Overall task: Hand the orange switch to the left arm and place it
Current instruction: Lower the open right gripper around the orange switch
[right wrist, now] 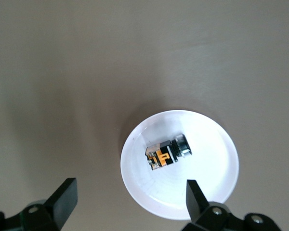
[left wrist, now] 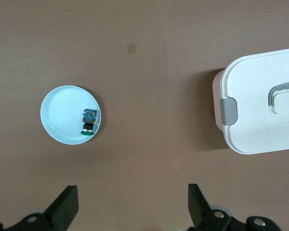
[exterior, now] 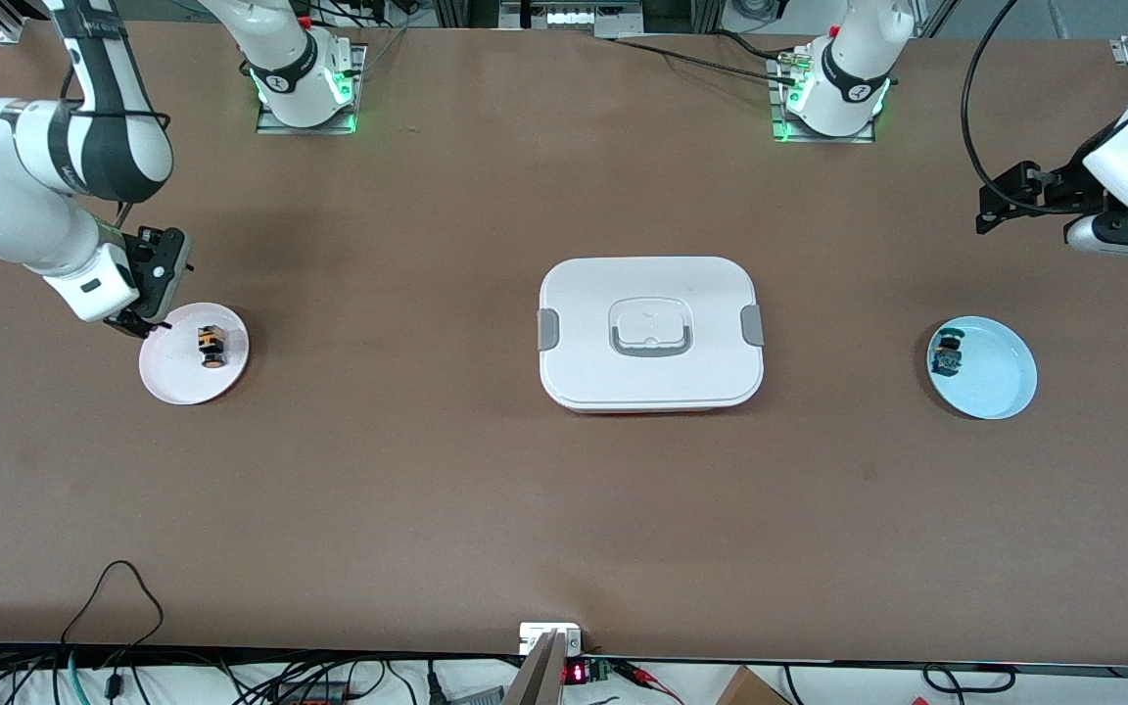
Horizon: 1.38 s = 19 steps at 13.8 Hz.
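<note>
In the front view, your landmark was the box [exterior: 651, 333], shut and sitting in the middle of the surface [exterior: 564, 509]. Toward the right arm's end of the surface from the box lay a white plate [exterior: 178, 383] carrying the orange switch [exterior: 211, 346], resting on its side. Your right gripper [exterior: 141, 318] hung over that plate's rim, probably placed there to start the pickup. Toward the left arm's end from the box lay a pale blue plate [exterior: 995, 382] holding a green-capped component [exterior: 948, 354]. Your left gripper [exterior: 1000, 208] waited above the surface near that plate, likely so the box stayed out of both arms' paths.

The left wrist view showed what the front view could not: the left gripper's fingers [left wrist: 63, 209] were spread wide and empty, with the blue plate and the box's grey latch [left wrist: 229, 111] below.

The right wrist view showed the right gripper's fingers [right wrist: 63, 197] released and empty too, and revealed the switch's metal collar [right wrist: 182, 146] and orange markings, not yet touched.
</note>
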Available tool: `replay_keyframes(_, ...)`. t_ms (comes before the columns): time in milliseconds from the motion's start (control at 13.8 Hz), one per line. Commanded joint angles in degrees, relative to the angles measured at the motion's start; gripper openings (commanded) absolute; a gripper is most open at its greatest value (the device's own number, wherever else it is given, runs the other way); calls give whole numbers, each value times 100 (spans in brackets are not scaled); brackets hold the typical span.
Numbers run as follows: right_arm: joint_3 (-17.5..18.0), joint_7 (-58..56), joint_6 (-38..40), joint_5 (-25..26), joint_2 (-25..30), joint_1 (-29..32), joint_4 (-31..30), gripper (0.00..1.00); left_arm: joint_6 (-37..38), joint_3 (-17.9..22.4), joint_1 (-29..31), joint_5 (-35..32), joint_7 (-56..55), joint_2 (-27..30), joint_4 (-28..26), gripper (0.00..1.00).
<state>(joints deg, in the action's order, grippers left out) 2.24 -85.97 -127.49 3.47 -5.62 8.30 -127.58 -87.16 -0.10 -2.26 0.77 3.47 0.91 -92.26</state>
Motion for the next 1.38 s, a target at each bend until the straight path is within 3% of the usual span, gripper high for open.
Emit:
replay_keyframes(0,66,-900,-424,66,-421,286,-91,100,85,-8,24,55,14,-3,59,100)
replay_keyframes(145,66,-1841,-872,57,-711,357,-144,100,85,1,33,55,14,-3,59,100)
replay_keyframes(509,83,-2897,-1559,49,-1134,410,-144,100,85,1,33,55,14,-3,59,100)
replay_keyframes(1308,110,-2960,-2016,22,-1503,410,-126,100,85,1,42,55,14,-3,59,100)
